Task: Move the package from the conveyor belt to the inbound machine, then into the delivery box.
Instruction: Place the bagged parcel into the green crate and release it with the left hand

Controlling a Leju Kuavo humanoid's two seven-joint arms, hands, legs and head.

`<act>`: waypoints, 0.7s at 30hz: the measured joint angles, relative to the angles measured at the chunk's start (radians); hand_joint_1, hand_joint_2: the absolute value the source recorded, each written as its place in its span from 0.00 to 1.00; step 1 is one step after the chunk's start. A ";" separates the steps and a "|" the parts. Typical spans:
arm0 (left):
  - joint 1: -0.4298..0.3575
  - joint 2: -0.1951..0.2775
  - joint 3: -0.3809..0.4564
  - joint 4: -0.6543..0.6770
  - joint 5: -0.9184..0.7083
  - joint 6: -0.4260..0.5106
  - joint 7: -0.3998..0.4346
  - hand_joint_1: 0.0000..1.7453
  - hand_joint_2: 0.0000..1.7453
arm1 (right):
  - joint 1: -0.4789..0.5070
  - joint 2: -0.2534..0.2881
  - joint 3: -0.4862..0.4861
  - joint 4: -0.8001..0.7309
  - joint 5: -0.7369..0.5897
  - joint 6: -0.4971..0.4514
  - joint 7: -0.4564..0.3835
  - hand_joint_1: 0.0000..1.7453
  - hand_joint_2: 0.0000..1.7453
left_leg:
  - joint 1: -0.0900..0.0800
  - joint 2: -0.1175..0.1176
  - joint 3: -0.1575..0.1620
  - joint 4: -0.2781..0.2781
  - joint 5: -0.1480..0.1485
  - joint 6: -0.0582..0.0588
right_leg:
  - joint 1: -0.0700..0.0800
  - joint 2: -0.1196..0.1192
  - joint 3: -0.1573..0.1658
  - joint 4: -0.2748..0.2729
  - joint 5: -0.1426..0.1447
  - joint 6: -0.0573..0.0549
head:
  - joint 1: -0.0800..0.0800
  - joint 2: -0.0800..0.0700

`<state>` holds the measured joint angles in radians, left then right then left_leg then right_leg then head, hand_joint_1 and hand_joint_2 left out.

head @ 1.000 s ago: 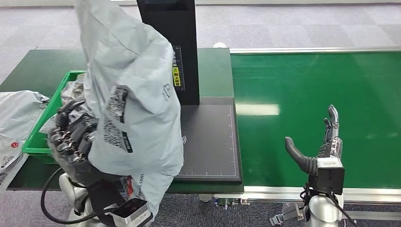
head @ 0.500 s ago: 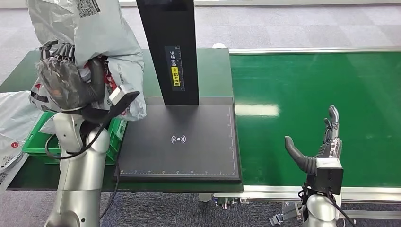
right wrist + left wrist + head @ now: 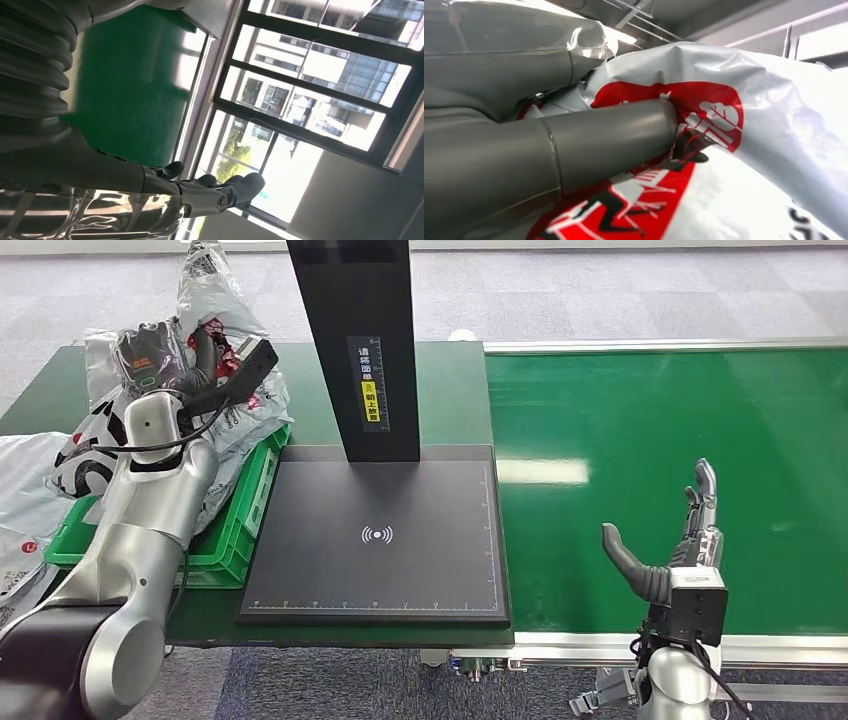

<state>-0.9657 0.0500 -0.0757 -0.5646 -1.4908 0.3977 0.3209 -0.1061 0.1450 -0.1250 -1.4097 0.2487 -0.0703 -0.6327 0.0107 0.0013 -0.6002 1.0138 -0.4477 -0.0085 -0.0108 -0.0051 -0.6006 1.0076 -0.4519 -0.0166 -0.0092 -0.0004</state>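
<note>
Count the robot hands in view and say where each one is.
2. The left hand grips the package above the green delivery box. The right hand hangs open above the conveyor belt.

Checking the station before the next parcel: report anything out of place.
The green delivery box is overfull: packages heap above its rim, where the left hand holds one. More packages lie outside the box on the table's left end.

Left hand's thick grey thumb [image 3: 614, 137] is pressing against a white package [image 3: 774, 150] with red print; the grey shape just beside it is part of the same hand, under clear plastic.
</note>
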 joint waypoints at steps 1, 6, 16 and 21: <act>-0.011 0.007 -0.004 0.019 0.000 -0.030 0.009 1.00 0.00 | 0.000 0.000 0.000 0.000 0.000 0.001 0.001 0.00 1.00 | 0.000 0.000 0.000 0.000 0.000 0.000 | 0.000 0.000 0.000 0.000 0.000 0.000 | 0.000 0.000; -0.052 0.041 -0.052 0.109 0.000 -0.293 0.054 1.00 0.00 | 0.000 0.000 -0.001 0.000 0.008 0.008 0.000 0.00 1.00 | 0.000 0.000 0.000 0.000 0.000 0.000 | 0.000 0.000 0.000 0.000 0.000 0.000 | 0.000 0.000; -0.077 0.058 -0.122 0.174 0.000 -0.481 0.057 1.00 0.00 | -0.003 0.000 -0.002 0.008 0.016 0.016 -0.005 0.00 1.00 | 0.000 0.000 0.000 0.000 0.000 0.000 | 0.000 0.000 0.000 0.000 0.000 0.000 | 0.000 0.000; -0.059 0.061 -0.285 0.228 0.000 -0.729 0.007 1.00 0.00 | -0.016 0.004 -0.004 0.042 0.019 0.017 -0.032 0.00 1.00 | -0.001 0.000 0.003 -0.001 0.000 0.000 | -0.001 0.000 0.003 0.000 0.000 0.000 | 0.000 0.000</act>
<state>-1.0247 0.1105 -0.3604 -0.3369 -1.4913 -0.3318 0.3282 -0.1221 0.1491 -0.1289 -1.3679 0.2673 -0.0532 -0.6644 0.0102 0.0010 -0.5976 1.0130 -0.4480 -0.0084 -0.0117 -0.0054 -0.5975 1.0076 -0.4522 -0.0165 -0.0093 -0.0004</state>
